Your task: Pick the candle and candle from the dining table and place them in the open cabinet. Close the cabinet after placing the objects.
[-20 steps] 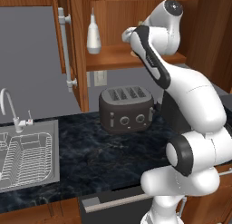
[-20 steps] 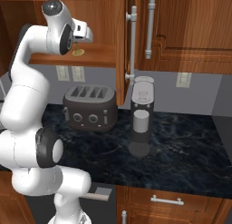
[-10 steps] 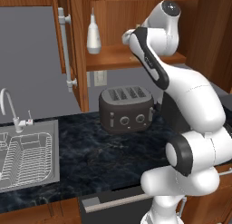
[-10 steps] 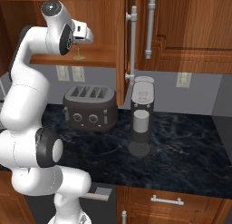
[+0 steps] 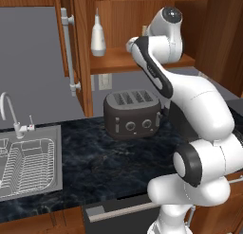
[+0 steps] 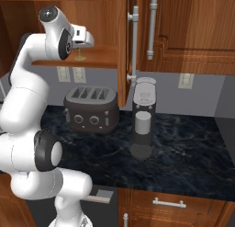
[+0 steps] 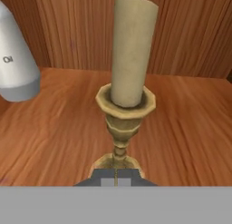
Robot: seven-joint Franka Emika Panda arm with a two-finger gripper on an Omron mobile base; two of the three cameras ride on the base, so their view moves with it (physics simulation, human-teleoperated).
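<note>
Reaching high into the cabinet (image 6: 105, 56) at upper left of the right base view, the arm holds its gripper (image 7: 117, 177) level, fingers clenched on the candle (image 7: 129, 82) stem, upright on the shelf.

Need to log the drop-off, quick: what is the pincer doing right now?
Pincer: shut, holding the candlestick by its lower stem, over the cabinet shelf.
</note>
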